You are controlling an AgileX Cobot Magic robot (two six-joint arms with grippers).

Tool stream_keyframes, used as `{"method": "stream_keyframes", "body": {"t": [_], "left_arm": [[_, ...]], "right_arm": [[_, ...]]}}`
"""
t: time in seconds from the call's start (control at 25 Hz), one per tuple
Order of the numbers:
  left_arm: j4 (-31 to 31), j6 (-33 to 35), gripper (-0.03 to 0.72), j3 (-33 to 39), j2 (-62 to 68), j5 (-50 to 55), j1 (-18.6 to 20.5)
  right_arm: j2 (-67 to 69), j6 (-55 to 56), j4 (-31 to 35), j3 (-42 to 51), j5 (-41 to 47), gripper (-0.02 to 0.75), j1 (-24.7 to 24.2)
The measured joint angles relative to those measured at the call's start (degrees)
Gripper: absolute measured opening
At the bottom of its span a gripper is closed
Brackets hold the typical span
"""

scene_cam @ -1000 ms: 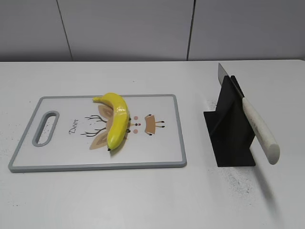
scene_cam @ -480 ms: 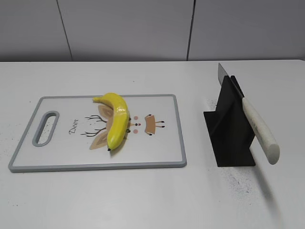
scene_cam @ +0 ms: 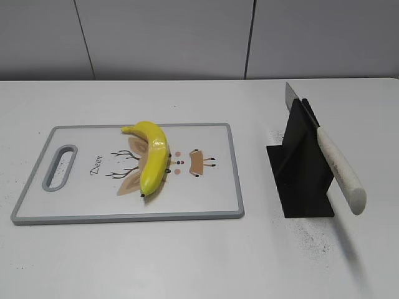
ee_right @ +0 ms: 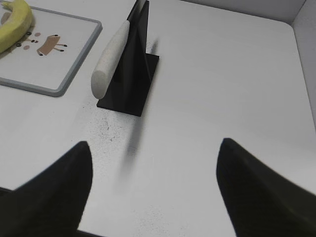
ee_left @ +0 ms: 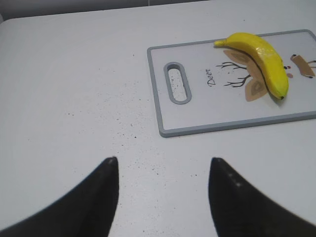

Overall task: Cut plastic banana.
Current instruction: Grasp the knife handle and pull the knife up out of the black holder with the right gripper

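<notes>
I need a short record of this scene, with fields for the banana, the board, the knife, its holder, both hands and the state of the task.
banana: glossy yellow plastic banana, whole, lying on the board over the deer print
board: white cutting board with grey rim, flat on the white table
knife: white-handled knife, slanted in its holder, handle toward the camera
holder: black angular knife stand, right of the board
left hand: open, empty, above bare table
right hand: open, empty, near the stand
task state: not begun
</notes>
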Motion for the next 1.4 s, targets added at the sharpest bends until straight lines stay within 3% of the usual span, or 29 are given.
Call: {"method": "stream_keyframes", "body": {"t": [0.84, 1.4], "left_arm": [[0.0, 0.0, 0.553, 0.0, 0.0, 0.0, 0.0], [0.0, 0.0, 0.553, 0.0, 0.0, 0.0, 0.0]], "right_arm": [[0.8, 7.1, -0.3, -0.9, 0.0, 0.592, 0.0], [28.0, 7.2, -0.6, -13.2, 5.2, 0.592, 0.0]]}}
